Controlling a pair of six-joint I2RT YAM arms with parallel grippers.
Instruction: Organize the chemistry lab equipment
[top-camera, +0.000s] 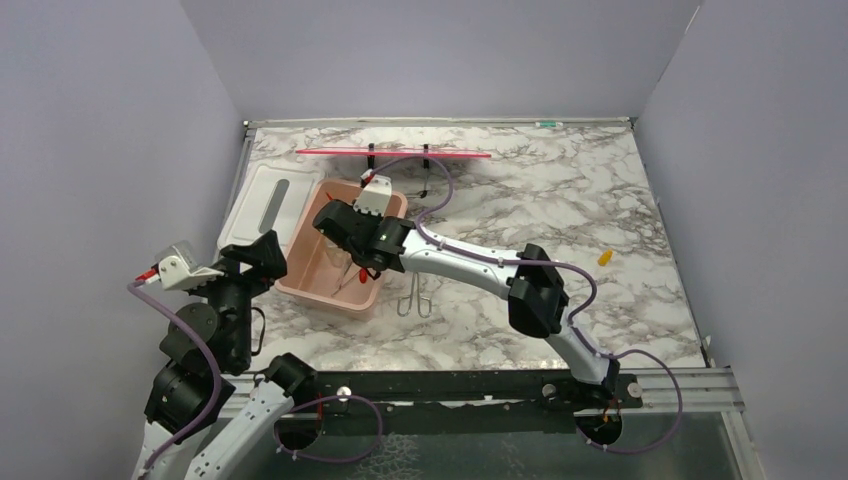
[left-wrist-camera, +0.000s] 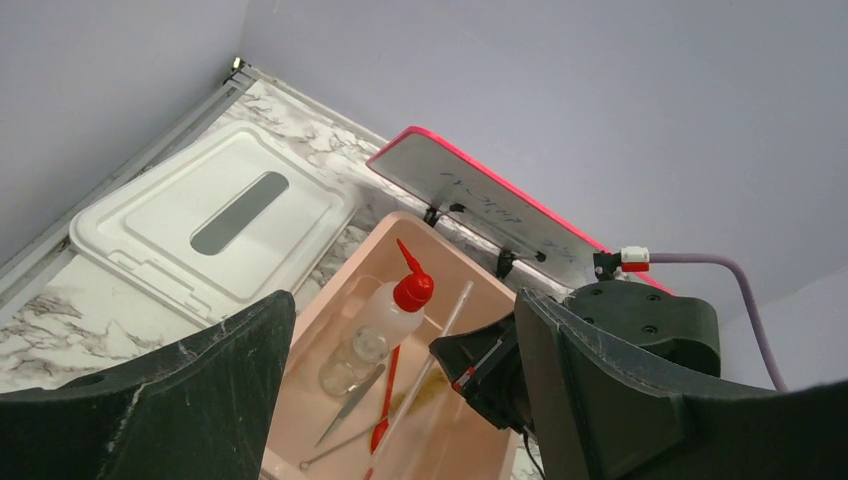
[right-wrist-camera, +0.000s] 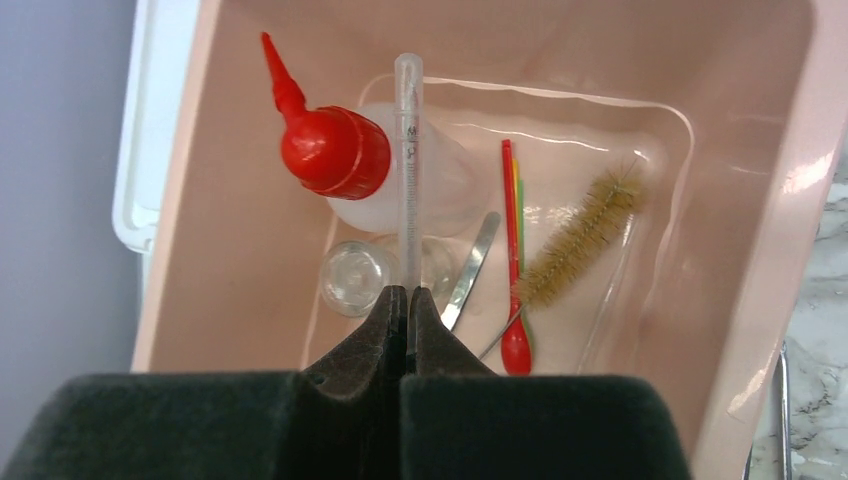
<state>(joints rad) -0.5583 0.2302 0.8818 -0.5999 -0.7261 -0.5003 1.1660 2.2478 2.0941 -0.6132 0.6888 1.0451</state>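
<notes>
Chemistry lab equipment (right-wrist-camera: 470, 268) lies mostly inside the pink tub (right-wrist-camera: 230, 260). You have the clear squeeze bottle (right-wrist-camera: 445, 188) with its red nozzle, a glass vial (right-wrist-camera: 352, 277) just beside it, a flat metal strip (right-wrist-camera: 482, 240), a red spoon (right-wrist-camera: 514, 345) with thin yellow and green stems alongside, and a small brush (right-wrist-camera: 585, 235).

Your right gripper (right-wrist-camera: 407, 298) hangs over the tub with its 2 fingers pressed tight on a thin clear tube (right-wrist-camera: 407, 140) - the tube sticks out from the tips, crossing over the vial and past the bottle's red cap. You cannot tell whether its far end touches anything.

Your left gripper (left-wrist-camera: 402, 300) hovers off the tub's left side, jaws spread wide, nothing between them.

Metal tongs (top-camera: 413, 300) lie on the marble table (top-camera: 600, 190) just beside the tub's near right corner - a small yellow item (top-camera: 604, 257) sits well apart to the right. A white lid (top-camera: 262, 200) lies just beside the tub on its left, and a pink-edged board (top-camera: 395, 153) stands behind it.
</notes>
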